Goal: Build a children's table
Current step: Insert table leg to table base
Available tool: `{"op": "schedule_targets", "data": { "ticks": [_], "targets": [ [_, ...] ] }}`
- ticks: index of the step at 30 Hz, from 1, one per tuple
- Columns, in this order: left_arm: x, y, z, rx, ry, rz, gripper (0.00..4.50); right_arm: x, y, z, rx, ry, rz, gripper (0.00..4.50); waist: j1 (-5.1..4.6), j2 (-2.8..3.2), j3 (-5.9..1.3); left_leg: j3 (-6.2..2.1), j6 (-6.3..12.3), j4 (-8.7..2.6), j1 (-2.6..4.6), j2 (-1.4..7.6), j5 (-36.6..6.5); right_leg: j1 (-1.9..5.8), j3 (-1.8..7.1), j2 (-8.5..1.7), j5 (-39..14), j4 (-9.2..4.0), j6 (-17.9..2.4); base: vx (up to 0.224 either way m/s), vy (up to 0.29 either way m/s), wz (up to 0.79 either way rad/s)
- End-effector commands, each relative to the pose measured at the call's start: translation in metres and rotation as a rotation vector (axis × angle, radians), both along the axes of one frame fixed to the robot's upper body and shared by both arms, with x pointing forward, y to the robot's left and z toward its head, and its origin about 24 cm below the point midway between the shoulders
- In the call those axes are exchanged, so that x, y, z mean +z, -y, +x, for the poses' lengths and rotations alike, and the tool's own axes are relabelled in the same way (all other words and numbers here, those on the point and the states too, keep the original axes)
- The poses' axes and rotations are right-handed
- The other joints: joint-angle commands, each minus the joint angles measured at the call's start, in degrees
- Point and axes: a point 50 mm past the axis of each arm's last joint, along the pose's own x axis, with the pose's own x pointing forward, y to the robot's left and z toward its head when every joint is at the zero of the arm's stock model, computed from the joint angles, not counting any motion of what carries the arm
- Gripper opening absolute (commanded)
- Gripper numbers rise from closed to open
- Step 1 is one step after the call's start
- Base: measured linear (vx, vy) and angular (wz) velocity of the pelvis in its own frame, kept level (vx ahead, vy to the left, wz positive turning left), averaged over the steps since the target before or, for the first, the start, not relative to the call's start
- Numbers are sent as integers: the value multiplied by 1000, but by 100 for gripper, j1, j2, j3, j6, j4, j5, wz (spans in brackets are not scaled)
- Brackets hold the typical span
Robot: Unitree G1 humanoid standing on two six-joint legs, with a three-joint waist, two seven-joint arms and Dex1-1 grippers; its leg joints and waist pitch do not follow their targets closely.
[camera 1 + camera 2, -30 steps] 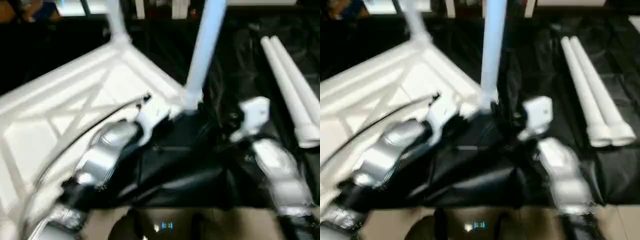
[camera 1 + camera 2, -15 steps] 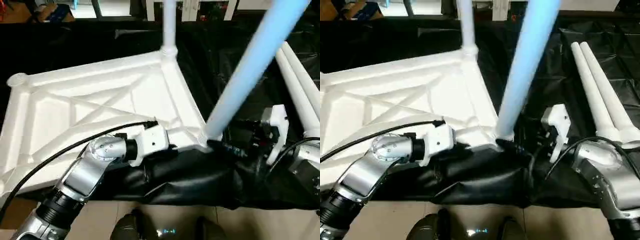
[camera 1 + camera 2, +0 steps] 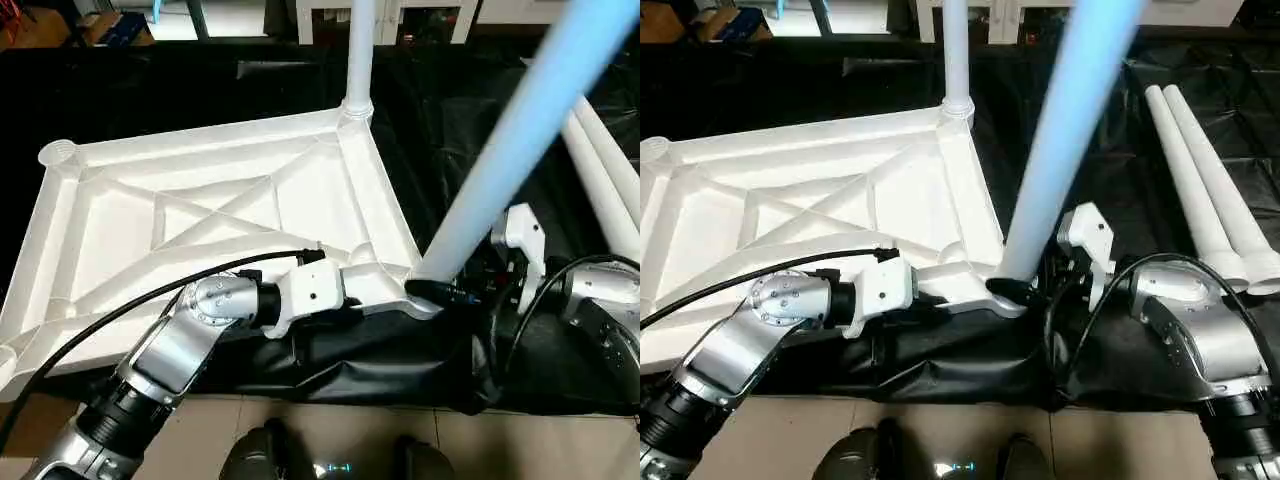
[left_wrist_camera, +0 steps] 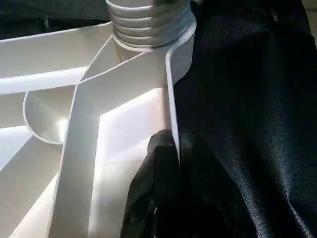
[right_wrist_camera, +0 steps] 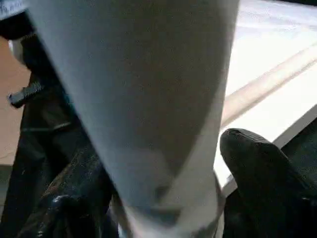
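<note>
The large white plastic rectangular tabletop (image 3: 210, 215) lies upside down on a black plastic sheet (image 3: 470, 120), its X-ribbed underside facing up and filling the left and centre of the head views. One long tapered white tube leg (image 3: 358, 55) stands upright in the round corner socket at the top centre of the frame. A second white tube leg (image 3: 520, 140) rises from the socket at the tabletop's near right corner, leaning toward the upper right.

The left gripper (image 4: 168, 163) sits at the lower centre of the head view, at the near rim just left of that leaning leg. In its wrist view its black fingers (image 4: 151, 198) are pinched closed on the tabletop's thin rim.

The right gripper (image 5: 166, 198) reaches in from the lower right, at the base of the leaning leg. Its black fingers (image 5: 262, 173) stand apart on either side of the tube, close against it; whether they actually press on it I cannot tell.

Two more loose white tube legs (image 3: 1210, 210) lie side by side on the sheet at the right edge, well apart from both grippers.
</note>
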Motion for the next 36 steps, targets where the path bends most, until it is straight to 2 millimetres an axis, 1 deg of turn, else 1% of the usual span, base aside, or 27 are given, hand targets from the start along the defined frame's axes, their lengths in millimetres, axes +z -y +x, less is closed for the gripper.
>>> {"op": "schedule_targets", "data": {
  "ticks": [1,2,4,6,10,11,13,15,17,18,19,20,21,22,23,24,25,26,27,28,29,30,31,32,33,34,36],
  "targets": [
    [-10,5,-8,-65,-45,5,0,1,-1,0,30,-1,-23,320,-27,-269,-518,-22,840,-240,177,47,-832,210,46,6,-589,-330,-1436,0,0,0],
    [-10,5,-7,-65,-45,5,0,0,-1,0,31,-5,-23,316,-27,-262,-511,-24,841,-242,180,52,-850,203,47,3,-630,-337,-1439,0,0,0],
    [-11,5,-7,-64,-46,5,0,-1,-1,1,29,-7,-22,301,-28,-268,-513,-23,826,-242,180,50,-873,203,46,5,-689,-339,-1431,0,0,0],
    [-11,5,-7,-60,-52,2,0,-4,-2,2,10,-4,-27,282,-32,-261,-514,-25,804,-243,180,51,-871,197,44,7,-727,-338,-1432,0,0,0],
    [-12,5,-7,-52,-54,4,0,-10,-3,4,-43,-9,-21,262,-47,-252,-507,-27,749,-255,181,46,-970,188,41,8,-838,-356,-1408,0,0,0],
    [-12,5,-7,-45,-53,6,0,-15,-3,3,-75,-20,-22,260,-51,-244,-500,-29,702,-266,187,48,-1057,180,41,10,-941,-371,-1389,0,0,0],
    [-12,6,-6,-24,-54,6,0,-21,-4,3,-123,-36,-18,259,-62,-260,-483,-30,623,-285,189,49,-1195,173,45,7,-1146,-397,-1337,0,0,0],
    [-13,6,-4,5,-54,6,0,-26,-4,4,-175,-46,-10,259,-84,-243,-475,-48,473,-320,193,51,-1423,159,38,2,-1510,-429,-1231,0,0,0],
    [-14,9,-1,57,-61,5,0,-32,-4,6,-260,-66,12,258,-112,-244,-454,-55,354,-351,201,55,-1655,134,42,1,-1777,-465,-1141,0,0,0],
    [-13,14,2,109,-66,-8,0,-39,-6,9,-352,-79,33,258,-127,-227,-440,-68,261,-373,199,52,-1794,122,40,-1,-1968,-480,-1072,0,0,0],
    [-13,14,2,109,-66,-8,0,-39,-6,9,-352,-79,33,258,-149,-223,-435,-66,200,-385,194,55,-1838,111,45,4,-2017,-484,-1044,0,0,0],
    [-13,18,4,145,-70,-17,0,-43,-7,11,-416,-90,47,258,-162,-229,-440,-87,82,-405,193,45,-1995,109,26,1,-2179,-501,-973,0,0,0],
    [-13,23,7,199,-74,-31,0,-49,-10,14,-495,-93,67,258,-192,-237,-444,-95,-8,-422,181,44,-2077,106,21,5,-2213,-503,-913,0,0,0],
    [-13,27,9,232,-76,-39,0,-52,-12,16,-542,-95,79,258,-191,-246,-445,-104,-32,-427,180,37,-2115,105,15,4,-2255,-520,-873,0,0,0],
    [-13,32,14,302,-83,-60,0,-57,-13,21,-652,-93,98,258,-192,-265,-436,-105,-69,-434,199,29,-2277,82,17,4,-2424,-551,-786,0,0,0],
    [-13,37,17,362,-94,-78,0,-62,-16,25,-734,-98,118,258,-212,-227,-421,-103,-115,-432,225,16,-2457,40,20,5,-2621,-588,-723,0,0,0],
    [-13,40,19,394,-101,-87,0,-65,-17,27,-778,-103,128,258,-229,-227,-413,-105,-158,-436,220,14,-2529,20,19,-3,-2731,-594,-698,0,0,0],
    [-12,47,20,415,-116,-105,0,-69,-22,31,-858,-116,150,257,-242,-237,-432,-146,-225,-451,210,-4,-2585,51,-13,-10,-2886,-604,-613,0,0,0],
    [-12,48,20,416,-118,-108,0,-70,-23,32,-870,-119,153,257,-259,-236,-434,-174,-230,-477,205,-11,-2650,67,-31,0,-2897,-623,-536,0,0,0],
    [-8,57,21,434,-131,-137,0,-75,-29,39,-989,-133,195,257,-258,-215,-435,-187,-219,-484,204,-17,-2676,72,-28,6,-2847,-635,-505,0,0,0],
    [-5,63,23,457,-131,-162,0,-77,-34,45,-1065,-143,221,257,-298,-212,-411,-201,-216,-495,219,-30,-2897,24,-37,19,-2908,-666,-492,0,0,0],
    [-2,67,25,473,-131,-179,0,-78,-37,48,-1105,-149,237,257,-338,-197,-415,-214,-243,-497,239,-37,-3084,2,-52,22,-2941,-682,-486,0,0,0],
    [1,70,26,487,-131,-191,0,-78,-41,51,-1134,-152,248,257,-348,-194,-421,-228,-254,-495,236,-41,-3148,14,-68,22,-2918,-678,-480,0,0,0],
    [4,71,27,474,-124,-201,0,-71,-53,54,-1082,-119,269,257,-365,-188,-414,-245,-263,-518,224,-42,-3259,28,-86,33,-2885,-686,-443,0,0,0],
    [4,71,27,473,-124,-201,0,-71,-53,55,-1077,-117,270,257,-362,-182,-426,-263,-250,-530,230,-35,-3322,39,-100,36,-2767,-694,-420,0,0,0],
    [5,71,27,471,-121,-199,0,-68,-58,56,-1046,-101,273,256,-366,-181,-426,-261,-236,-539,223,-32,-3339,42,-100,46,-2672,-697,-415,0,0,0],
    [5,67,28,462,-111,-186,0,-60,-64,57,-978,-49,269,256,-356,-202,-416,-243,-191,-541,244,-32,-3413,12,-82,52,-2507,-715,-418,0,0,0]
  ]
}}
